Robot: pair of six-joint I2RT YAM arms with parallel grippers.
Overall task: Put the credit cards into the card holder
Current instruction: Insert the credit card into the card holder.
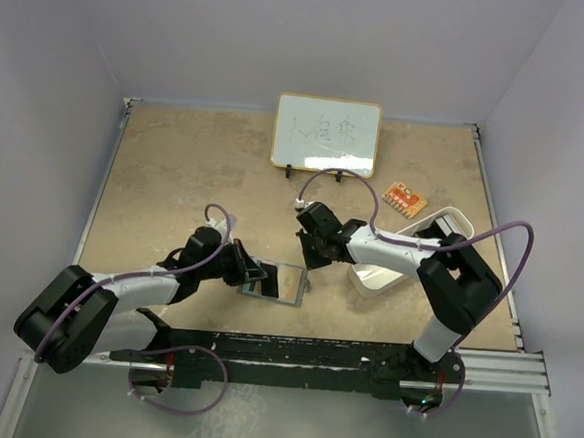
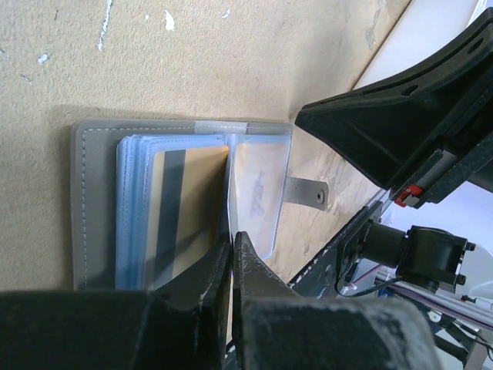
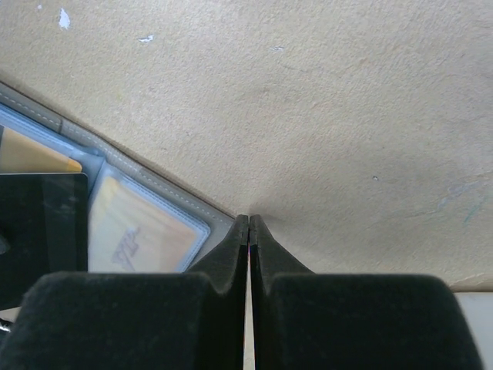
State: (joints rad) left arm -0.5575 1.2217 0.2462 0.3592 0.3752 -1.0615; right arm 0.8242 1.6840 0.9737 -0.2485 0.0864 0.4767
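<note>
Left pincer (image 2: 233, 250) clenched, tips at the open card holder (image 2: 96, 208) on the desk (image 2: 231, 62), holding a black card upright above it; orange-gold card (image 2: 196, 200) sits sleeved; right pincer (image 3: 249, 227) clenched too, beside its corner.

grey card holder (image 1: 287, 284) lying open and flat on the table, near-middle, clear plastic sleeves facing up, orange-gold card (image 2: 204, 200) with a black stripe already tucked in one sleeve

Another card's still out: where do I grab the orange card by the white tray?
Probably across its narrow width, from straight above. The orange card lies flat on the table, both long edges look free, and one short end sits close to the white tray.
</note>
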